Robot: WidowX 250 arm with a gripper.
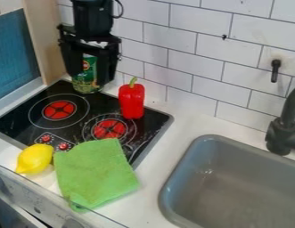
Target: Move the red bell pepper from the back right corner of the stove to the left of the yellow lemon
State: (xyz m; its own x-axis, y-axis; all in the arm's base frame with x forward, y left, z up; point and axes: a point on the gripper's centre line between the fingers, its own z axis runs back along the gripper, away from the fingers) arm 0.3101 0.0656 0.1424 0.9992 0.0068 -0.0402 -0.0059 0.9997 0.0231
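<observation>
The black gripper (88, 79) hangs at the upper left over the back of the stove, its two fingers apart. Between and partly behind them stands a green can (86, 83) with a red mark; whether they touch it I cannot tell. A red bell pepper (132, 100) with a green stem is upright on the stove's back right part. Over the stove's front edge and the counter lies a green cloth (95, 173), with a yellow lemon (34, 159) just left of it.
The black stove top (75, 123) has red burner marks and two red knobs. A grey sink (179, 178) with a dark faucet (285, 127) is at the right. White wall tiles (197, 71) rise behind the counter, and a wooden panel (45, 40) stands at the left.
</observation>
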